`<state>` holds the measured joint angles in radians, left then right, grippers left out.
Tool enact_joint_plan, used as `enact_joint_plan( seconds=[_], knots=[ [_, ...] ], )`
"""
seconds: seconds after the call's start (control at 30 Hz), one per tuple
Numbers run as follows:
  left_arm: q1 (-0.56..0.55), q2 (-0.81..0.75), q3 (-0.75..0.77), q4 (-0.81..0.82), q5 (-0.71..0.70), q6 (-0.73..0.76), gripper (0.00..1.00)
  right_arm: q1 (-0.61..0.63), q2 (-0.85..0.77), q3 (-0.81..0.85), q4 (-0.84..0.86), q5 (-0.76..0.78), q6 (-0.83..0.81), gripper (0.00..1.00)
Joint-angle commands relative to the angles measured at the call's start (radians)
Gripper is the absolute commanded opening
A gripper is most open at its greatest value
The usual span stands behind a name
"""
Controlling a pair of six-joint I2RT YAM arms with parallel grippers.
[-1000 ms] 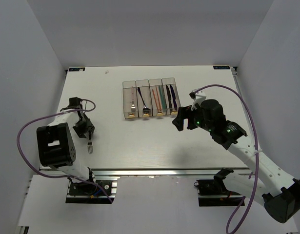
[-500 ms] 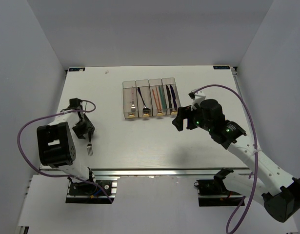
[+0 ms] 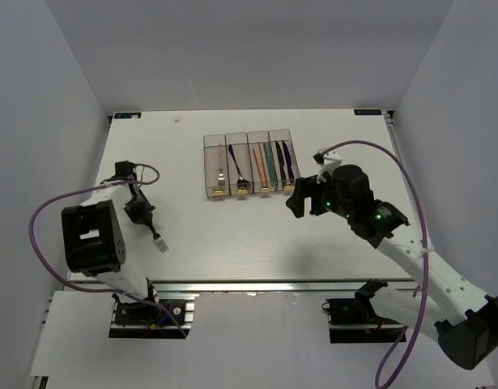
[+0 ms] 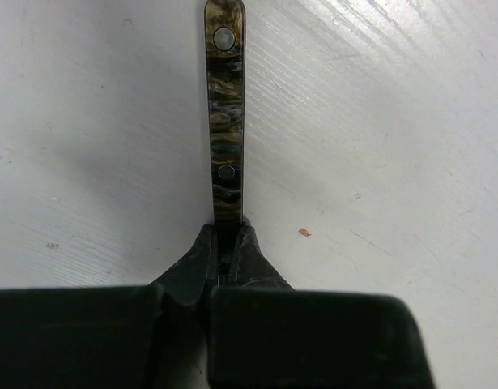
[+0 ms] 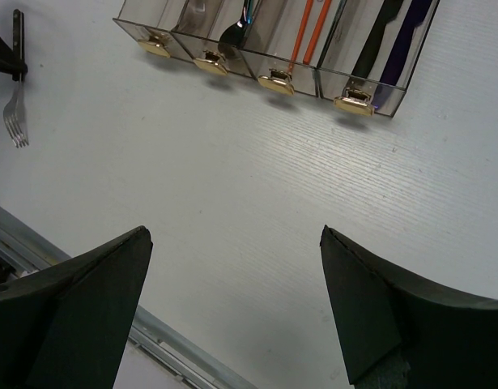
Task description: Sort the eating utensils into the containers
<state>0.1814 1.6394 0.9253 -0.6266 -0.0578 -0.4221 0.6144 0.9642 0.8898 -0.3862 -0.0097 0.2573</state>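
A fork [image 3: 157,237] with a dark marbled handle [image 4: 225,113] lies low over the white table at the left, tines toward the near edge. My left gripper [image 3: 141,214] is shut on the handle, the jaws pinched together around it [image 4: 226,243]. The fork's tines [image 5: 16,121] also show at the left edge of the right wrist view. The containers [image 3: 206,139] stand in a row at the back centre; they hold a fork and a dark spoon, red and green chopsticks, and black and blue knives. My right gripper [image 3: 300,199] hangs open and empty [image 5: 234,235] just right of them.
The containers' near ends carry small yellow marks [image 5: 273,81]. A metal rail [image 3: 257,285] runs along the table's near edge. Purple cables [image 3: 38,219] loop around both arms. White walls close in the table on both sides and behind.
My left gripper has closed on the fork's handle. The fork has swung so that its tines point toward the near right instead of straight at the near edge. The right arm barely moved.
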Motion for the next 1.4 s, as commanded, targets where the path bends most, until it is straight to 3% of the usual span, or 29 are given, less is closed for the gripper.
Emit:
enact_joint_plan(
  seconds=[0.0,0.1,0.27,0.4,0.57,0.73,0.93,1.37],
  knots=[
    [-0.002,0.037,-0.042,0.025,0.029,-0.009,0.00,-0.007,-0.018,0.023,0.036,0.005,-0.012,0.89],
    [-0.006,-0.033,-0.025,0.028,0.032,0.005,0.00,-0.005,-0.019,0.027,0.030,0.039,-0.006,0.89],
    [-0.051,-0.221,0.026,0.093,0.166,0.017,0.00,-0.007,-0.042,0.031,0.030,0.103,0.010,0.89],
    [-0.184,-0.260,0.111,0.160,0.231,0.009,0.00,-0.018,-0.038,0.052,0.012,0.145,0.023,0.89],
    [-0.396,-0.139,0.309,0.281,0.171,-0.058,0.00,-0.030,-0.033,0.087,0.000,0.155,0.045,0.89],
    [-0.462,0.135,0.591,0.225,0.138,-0.041,0.00,-0.030,-0.015,0.124,-0.051,0.166,0.037,0.89],
    [-0.468,0.289,0.798,0.151,0.134,0.025,0.00,-0.033,-0.007,0.127,-0.071,0.182,0.023,0.89],
    [-0.482,0.336,0.736,0.185,0.147,0.031,0.04,-0.031,0.024,0.132,-0.066,0.178,0.013,0.89]
  ],
)
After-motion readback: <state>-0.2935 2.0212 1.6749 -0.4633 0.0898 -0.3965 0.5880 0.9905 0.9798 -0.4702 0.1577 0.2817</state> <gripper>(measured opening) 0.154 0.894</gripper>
